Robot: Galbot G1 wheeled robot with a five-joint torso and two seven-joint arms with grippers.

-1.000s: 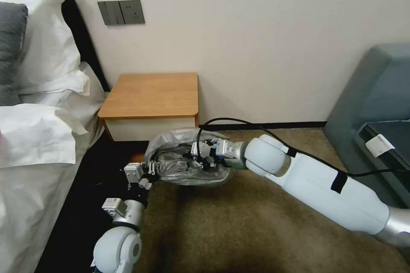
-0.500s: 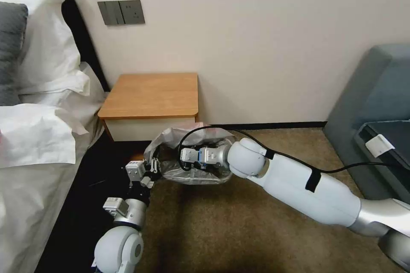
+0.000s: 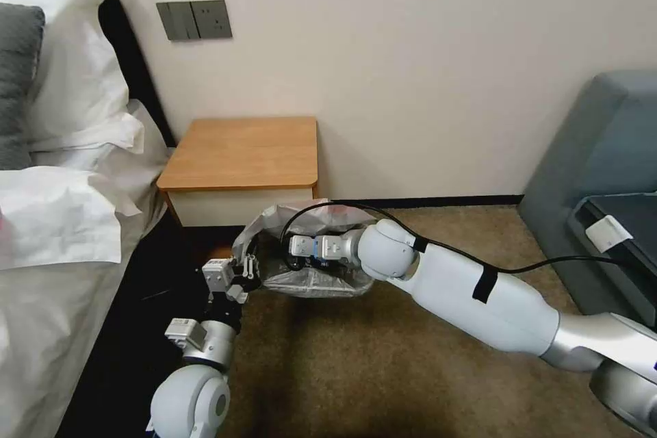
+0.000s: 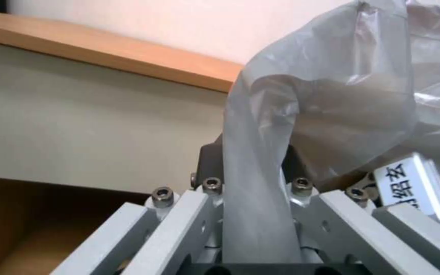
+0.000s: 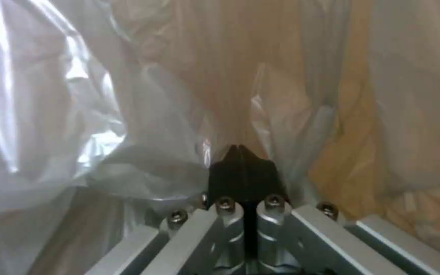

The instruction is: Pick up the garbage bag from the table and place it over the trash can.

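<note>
Head view: garbage bag (image 3: 301,219) is off the worktop (image 3: 243,150) and draped over the trash can (image 3: 321,285) on the carpet in front of the nightstand. Bag mouth is partly spread, with the back edge puffed up. Left gripper (image 3: 245,270) sits at the bag's near-left edge, low by the bin corner. Right gripper (image 3: 295,254) reaches in from the right, with its wrist inside the bag opening above the bin. Bed with white sheets (image 3: 61,219) is to the left, grey sofa (image 3: 595,171) to the right.

Left wrist view: left jaws clamped on a gathered strip of the grey film (image 4: 261,198), which runs up from between the pads into the loose bag body. The nightstand's top edge and white drawer front show behind.

Right wrist view: right jaws together, black tips (image 5: 243,173) meeting, film pressed around them. Probably pinching a fold, though I can't confirm any film between the pads.

Handling: film looks very light, limp and slippery, and likely tears if overstretched. Best hold is a bunched hem at the mouth, at opposite sides, pulled outward over the rolled rim.
</note>
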